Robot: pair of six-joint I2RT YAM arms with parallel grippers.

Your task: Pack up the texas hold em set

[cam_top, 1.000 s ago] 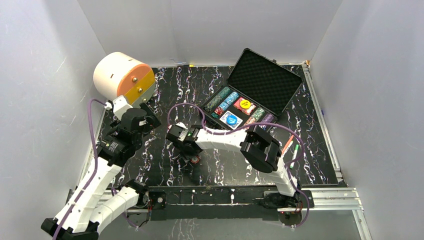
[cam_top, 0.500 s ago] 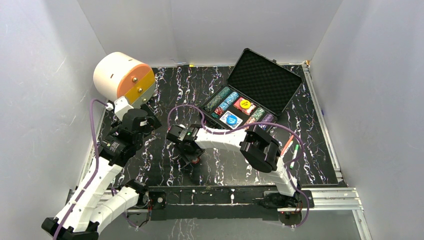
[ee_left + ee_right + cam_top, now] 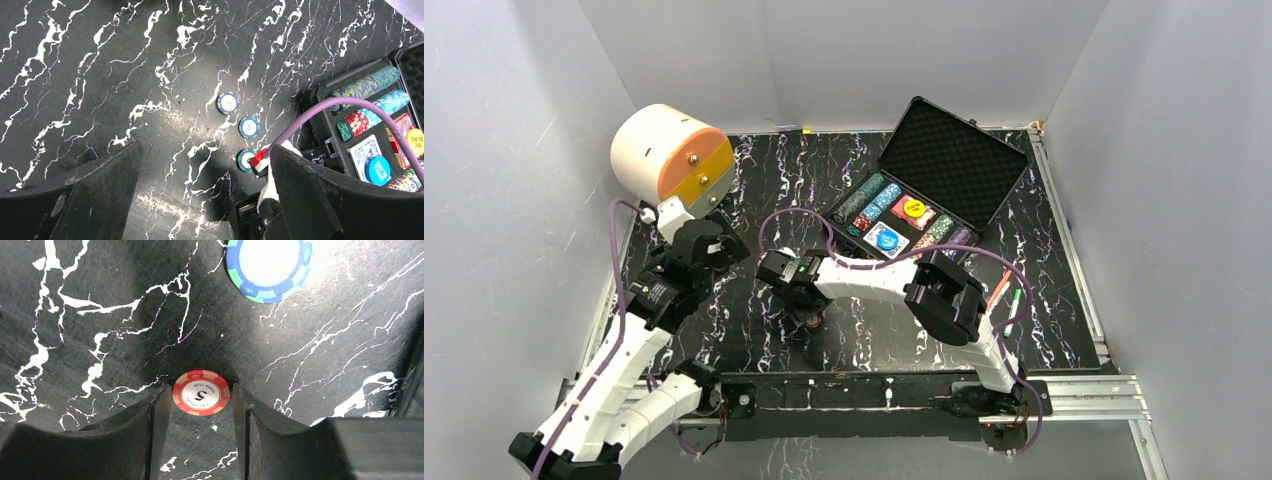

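1. Black, white-veined tabletop is seen from above, walled in white. The open case of the set lies at the far right, with chip rows and cards seated in its tray. The right gripper sits low at the table near the middle, well short of the case.
2. From the left wrist, the left gripper is seen with jaws wide apart above bare table and nothing between them. Three blue chips lie loose in a line near the case's corner.
3. From the right wrist, a red chip lies flat between the right fingers, which are set apart on either side. Slim gaps seem to show, so no clamp is judged yet. A flat disc is best pinched across its rim. The tips should be pressed to the surface, centred, and closed gently, lest the chip flip or squirt out. One blue chip just beyond should go undisturbed.
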